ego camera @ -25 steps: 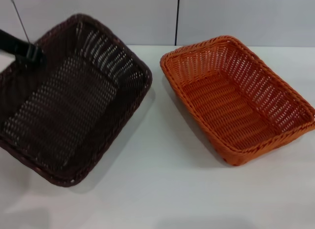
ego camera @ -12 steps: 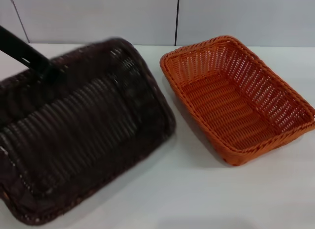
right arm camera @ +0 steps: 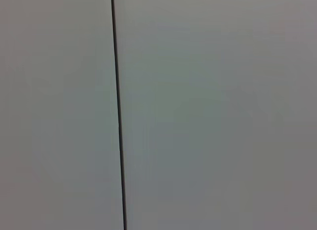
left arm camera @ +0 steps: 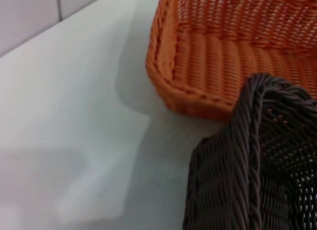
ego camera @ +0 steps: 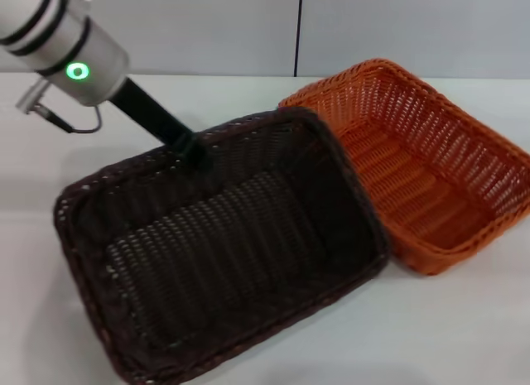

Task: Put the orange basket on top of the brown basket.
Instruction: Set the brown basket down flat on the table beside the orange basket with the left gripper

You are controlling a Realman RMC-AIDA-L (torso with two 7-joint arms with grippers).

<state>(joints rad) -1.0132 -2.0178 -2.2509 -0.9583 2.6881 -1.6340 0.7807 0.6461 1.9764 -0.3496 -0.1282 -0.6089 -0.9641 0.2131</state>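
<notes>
A: Where's the left gripper [ego camera: 189,146]?
B: At the far rim of the brown basket [ego camera: 224,252], clamped on the braided edge. That basket sits up off the white table [ego camera: 431,335], tilted, its right corner overlapping the near-left rim of the orange basket [ego camera: 431,166].

A: So brown over orange, not the reverse?
B: Yes. The left wrist view shows the same: the brown basket's [left arm camera: 252,165] braided corner is in front of the orange basket's [left arm camera: 223,47] side wall. Can't tell whether they touch.

A: Orange basket itself?
B: On the table at right, skewed to the table edge, empty, nothing gripping it.

A: Right gripper?
B: Not in any view. Its wrist camera sees only a plain grey wall panel [right arm camera: 213,111] with a dark vertical seam [right arm camera: 118,111].

A: Left arm body?
B: Silver wrist link [ego camera: 58,37] with a green ring light [ego camera: 77,71], top left of the head view.
</notes>
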